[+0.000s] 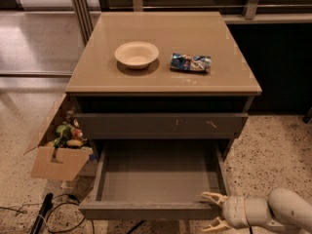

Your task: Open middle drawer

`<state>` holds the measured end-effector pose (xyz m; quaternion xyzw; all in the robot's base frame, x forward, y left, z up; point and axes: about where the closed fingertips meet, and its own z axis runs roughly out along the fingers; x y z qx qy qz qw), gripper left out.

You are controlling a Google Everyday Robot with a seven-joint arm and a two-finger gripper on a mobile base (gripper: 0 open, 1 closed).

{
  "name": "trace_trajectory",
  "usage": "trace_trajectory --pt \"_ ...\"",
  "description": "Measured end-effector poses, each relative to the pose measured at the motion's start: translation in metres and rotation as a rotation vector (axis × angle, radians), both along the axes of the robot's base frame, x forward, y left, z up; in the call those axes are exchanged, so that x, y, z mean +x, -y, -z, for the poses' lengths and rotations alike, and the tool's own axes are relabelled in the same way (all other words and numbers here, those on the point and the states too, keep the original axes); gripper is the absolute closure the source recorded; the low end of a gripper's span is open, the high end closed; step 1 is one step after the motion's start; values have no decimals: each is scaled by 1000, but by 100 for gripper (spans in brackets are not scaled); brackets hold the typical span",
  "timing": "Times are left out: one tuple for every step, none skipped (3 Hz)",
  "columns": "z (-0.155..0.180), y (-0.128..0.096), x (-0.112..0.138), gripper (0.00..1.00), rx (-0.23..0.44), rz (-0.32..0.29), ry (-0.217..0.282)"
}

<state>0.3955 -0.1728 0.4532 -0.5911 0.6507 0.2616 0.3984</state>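
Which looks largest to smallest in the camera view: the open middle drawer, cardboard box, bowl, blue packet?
1. middle drawer, the pincer at its front right corner.
2. cardboard box.
3. bowl.
4. blue packet, only slightly smaller than the bowl; both sit farther from the camera.

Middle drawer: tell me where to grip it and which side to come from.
Grip the middle drawer by the top rim of its front panel, coming from the front and above. The panel is plain with no handle, and since the drawer stands pulled out, that rim is exposed with free space behind it. The pincer is at the rim's right end.
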Motion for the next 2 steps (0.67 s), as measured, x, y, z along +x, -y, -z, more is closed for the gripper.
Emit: trace_trajectory --pt "0 0 0 0 0 0 0" --pt "0 0 0 0 0 0 0"
